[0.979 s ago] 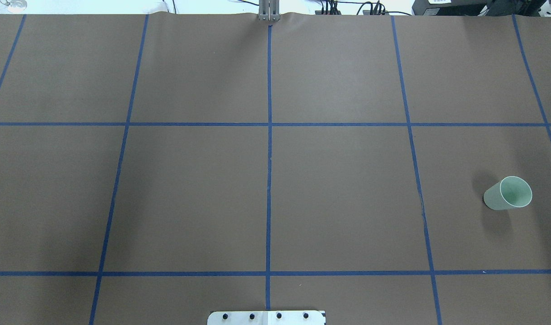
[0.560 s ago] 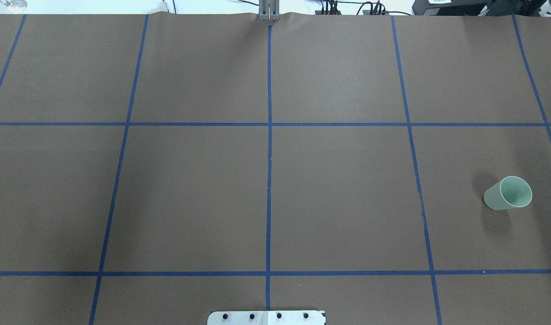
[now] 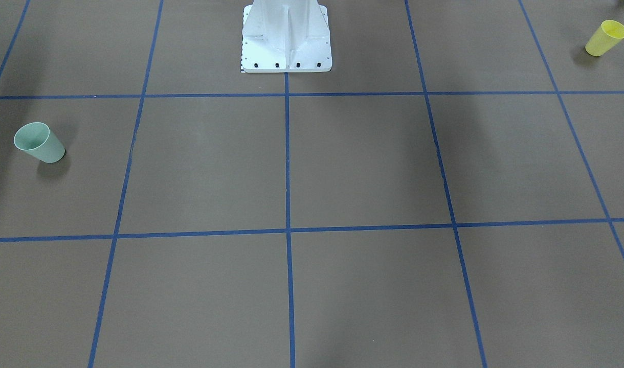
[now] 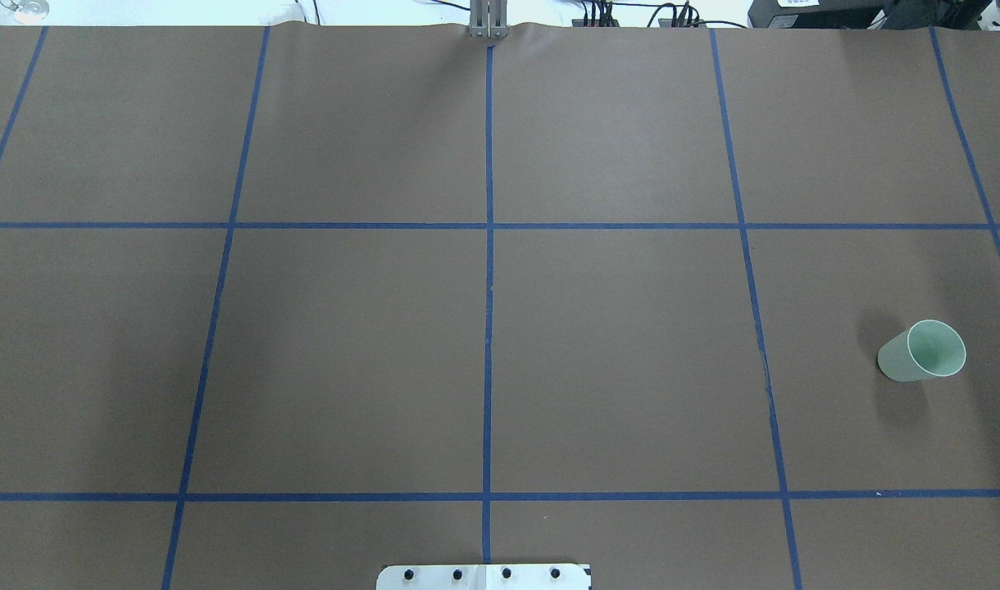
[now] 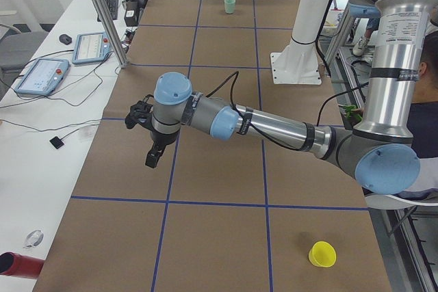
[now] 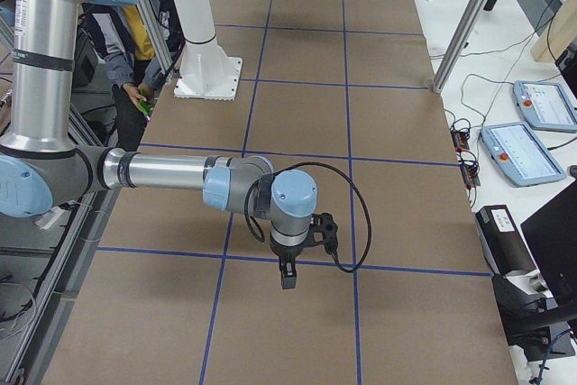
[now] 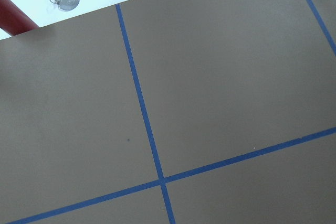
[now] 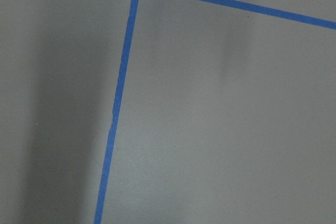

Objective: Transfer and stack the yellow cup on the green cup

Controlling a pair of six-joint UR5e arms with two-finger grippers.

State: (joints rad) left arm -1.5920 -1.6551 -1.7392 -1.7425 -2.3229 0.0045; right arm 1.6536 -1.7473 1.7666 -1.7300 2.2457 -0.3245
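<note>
Nothing on the table has moved since the earlier overhead frames: the green cup [image 4: 922,351] stands on the same spot, mouth up, far out on my right side of the brown table [image 4: 615,352].

The yellow cup [image 3: 605,37] stands mouth up at the opposite end, on my left and close to my edge of the table, outside the overhead view. The two cups are well apart, with the white pedestal [image 3: 286,36] between their ends.

My left gripper [image 5: 151,161] hangs over the left part of the table, pointing down, well short of the yellow cup. My right gripper [image 6: 288,279] hangs likewise on its own side, well short of the green cup. Each shows in a side view only, so I cannot tell whether the fingers are spread or pressed together. Neither carries a cup — both cups rest on the table.

Judgement: the task is not begun. The spacing puts each cup on one arm's side — the left arm likely takes the yellow cup first and brings it across.
</note>
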